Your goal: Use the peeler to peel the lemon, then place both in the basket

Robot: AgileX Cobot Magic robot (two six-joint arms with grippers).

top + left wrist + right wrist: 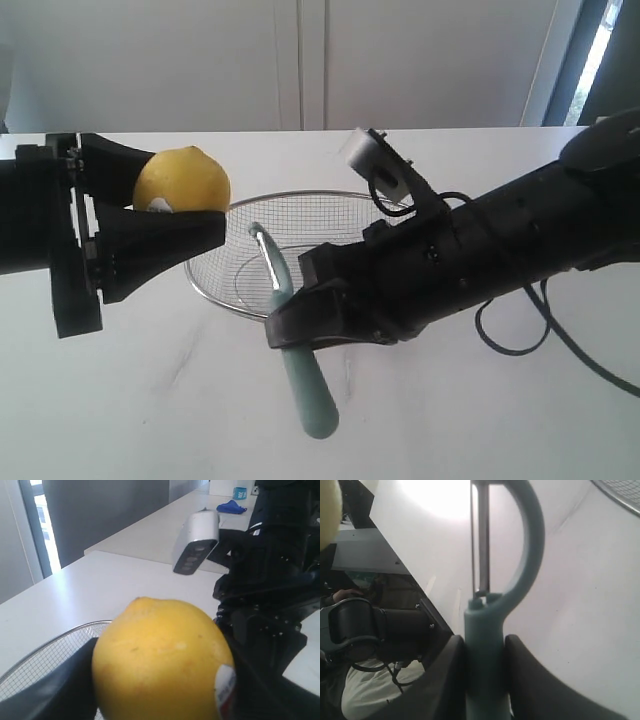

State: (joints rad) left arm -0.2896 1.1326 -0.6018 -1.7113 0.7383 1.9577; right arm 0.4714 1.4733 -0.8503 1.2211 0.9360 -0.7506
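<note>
Lemon [182, 178]: round, matte yellow, finely dimpled skin with a small nub on top. It is held in the air just left of the basket, clear of the worktop.
Sticker [225, 690]: small, glossy, red and white, low on the lemon's side.
Left tool [190, 195]: closed on the lemon. Its black wedge-shaped fingers [160, 240] press the fruit from opposite sides.
Peeler [310, 385]: slim, smooth, pale teal plastic handle with a rounded end. The looped head and thin metal blade point up toward the lemon, and the handle hangs down tilted.
Right tool [285, 325]: clamped on the peeler where the handle meets the head. Its dark, smooth pads [445, 680] touch both sides of the handle.
Basket [300, 195]: shallow oval of fine silver wire mesh with a thicker metal rim. It rests on the worktop behind the peeler, between the two arms.
Worktop [150, 400]: flat, white, faintly glossy.
</note>
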